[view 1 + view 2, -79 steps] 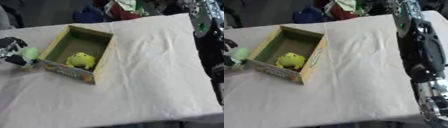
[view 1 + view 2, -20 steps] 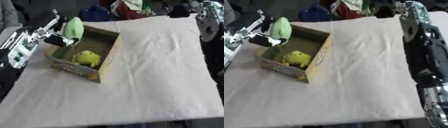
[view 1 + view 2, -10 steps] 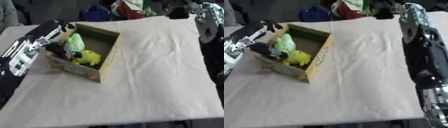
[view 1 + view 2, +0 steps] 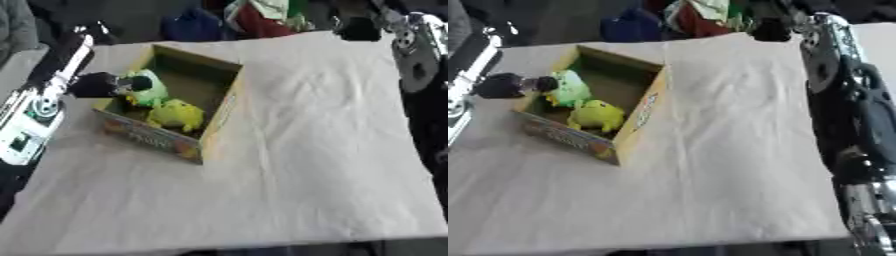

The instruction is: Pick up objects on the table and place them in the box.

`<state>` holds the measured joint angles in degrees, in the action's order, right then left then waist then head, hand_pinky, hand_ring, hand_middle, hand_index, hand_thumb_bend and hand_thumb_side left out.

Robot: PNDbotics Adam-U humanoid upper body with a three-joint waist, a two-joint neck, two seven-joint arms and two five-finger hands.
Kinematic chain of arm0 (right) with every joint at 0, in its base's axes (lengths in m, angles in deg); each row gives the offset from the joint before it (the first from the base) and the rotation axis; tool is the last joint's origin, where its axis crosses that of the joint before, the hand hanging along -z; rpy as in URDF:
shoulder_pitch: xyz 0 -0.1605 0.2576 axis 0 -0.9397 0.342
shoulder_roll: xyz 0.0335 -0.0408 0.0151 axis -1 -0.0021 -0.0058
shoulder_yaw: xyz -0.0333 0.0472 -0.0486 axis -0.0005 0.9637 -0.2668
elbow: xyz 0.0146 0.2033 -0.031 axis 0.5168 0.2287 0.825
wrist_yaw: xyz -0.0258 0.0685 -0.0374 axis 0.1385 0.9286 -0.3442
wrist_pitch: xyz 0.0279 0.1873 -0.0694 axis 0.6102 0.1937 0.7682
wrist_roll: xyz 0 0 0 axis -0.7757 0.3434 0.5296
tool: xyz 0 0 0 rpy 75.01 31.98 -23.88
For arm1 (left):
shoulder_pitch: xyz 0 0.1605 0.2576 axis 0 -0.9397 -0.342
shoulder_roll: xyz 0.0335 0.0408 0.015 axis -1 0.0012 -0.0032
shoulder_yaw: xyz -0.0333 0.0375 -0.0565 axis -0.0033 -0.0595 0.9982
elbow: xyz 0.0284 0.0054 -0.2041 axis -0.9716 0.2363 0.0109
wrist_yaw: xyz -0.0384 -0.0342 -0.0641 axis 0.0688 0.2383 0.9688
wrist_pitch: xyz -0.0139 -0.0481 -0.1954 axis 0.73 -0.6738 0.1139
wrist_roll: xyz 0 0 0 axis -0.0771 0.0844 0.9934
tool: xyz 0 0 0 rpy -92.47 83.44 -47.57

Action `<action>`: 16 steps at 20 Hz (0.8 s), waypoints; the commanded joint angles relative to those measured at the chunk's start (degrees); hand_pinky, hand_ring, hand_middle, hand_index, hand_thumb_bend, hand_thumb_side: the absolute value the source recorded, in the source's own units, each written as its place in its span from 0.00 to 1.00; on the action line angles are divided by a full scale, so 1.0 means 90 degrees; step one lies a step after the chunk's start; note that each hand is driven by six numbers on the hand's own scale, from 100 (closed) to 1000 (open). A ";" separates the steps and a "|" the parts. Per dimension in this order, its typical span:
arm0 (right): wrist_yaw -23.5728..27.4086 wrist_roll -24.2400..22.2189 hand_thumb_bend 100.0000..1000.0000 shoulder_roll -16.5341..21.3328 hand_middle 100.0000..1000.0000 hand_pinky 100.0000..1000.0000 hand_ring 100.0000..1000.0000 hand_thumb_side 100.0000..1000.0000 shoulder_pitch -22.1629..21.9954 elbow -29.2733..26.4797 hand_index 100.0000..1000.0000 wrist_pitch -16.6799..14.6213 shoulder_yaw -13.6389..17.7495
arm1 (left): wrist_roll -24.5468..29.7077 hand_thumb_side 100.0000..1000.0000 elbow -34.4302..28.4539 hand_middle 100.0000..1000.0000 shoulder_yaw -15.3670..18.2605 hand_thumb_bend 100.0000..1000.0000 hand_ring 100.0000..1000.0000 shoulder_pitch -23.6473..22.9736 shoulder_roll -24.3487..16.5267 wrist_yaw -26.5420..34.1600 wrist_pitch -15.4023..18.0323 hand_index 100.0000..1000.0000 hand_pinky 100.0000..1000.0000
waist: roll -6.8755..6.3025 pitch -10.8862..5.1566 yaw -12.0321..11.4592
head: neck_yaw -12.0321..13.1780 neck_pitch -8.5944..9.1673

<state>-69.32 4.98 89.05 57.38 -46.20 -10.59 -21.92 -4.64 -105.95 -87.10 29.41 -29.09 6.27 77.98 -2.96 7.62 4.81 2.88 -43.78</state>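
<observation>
An open cardboard box (image 4: 224, 106) stands on the left part of the cloth-covered table. Inside it sits a yellow-green frog toy (image 4: 178, 114). Just beyond the frog, a pale green toy (image 4: 150, 89) lies against the box's left wall. My left hand (image 4: 94, 84) is at that wall, dark and spread open, with a fingertip in the air above the pale green toy. My right hand (image 4: 770, 29) hangs as a dark shape over the table's far edge at the upper right; its fingers are not readable.
A white cloth (image 4: 306, 150) covers the table. My right arm (image 4: 859, 115) runs down the right side. Beyond the far edge lie a blue bag (image 4: 192, 25) and a heap of red and green things (image 4: 262, 15).
My left hand has lowered the pale green toy from above the box to inside it, beside the frog, and has drawn back to the left wall.
</observation>
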 commanded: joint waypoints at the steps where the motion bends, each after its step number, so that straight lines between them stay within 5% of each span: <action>1: 0.0568 0.0393 0.00 0.0271 0.65 0.62 0.75 0.43 -0.0001 -0.0369 0.73 0.0057 0.0053 | -0.0531 0.90 -0.0520 0.68 0.0256 1.00 0.66 -0.0175 -0.0235 0.0666 0.0024 0.81 0.80 | 0.0015 -0.0073 -0.0012 | -0.0015 -0.0026; 16: 0.1663 0.0590 0.00 0.0648 0.63 0.62 0.74 0.52 -0.0517 -0.0641 0.72 -0.0161 -0.0080 | -0.1212 0.98 -0.1025 0.64 0.0632 1.00 0.61 -0.1112 -0.0138 0.1391 -0.0114 0.78 0.78 | -0.0012 -0.0102 -0.0012 | -0.0141 0.0027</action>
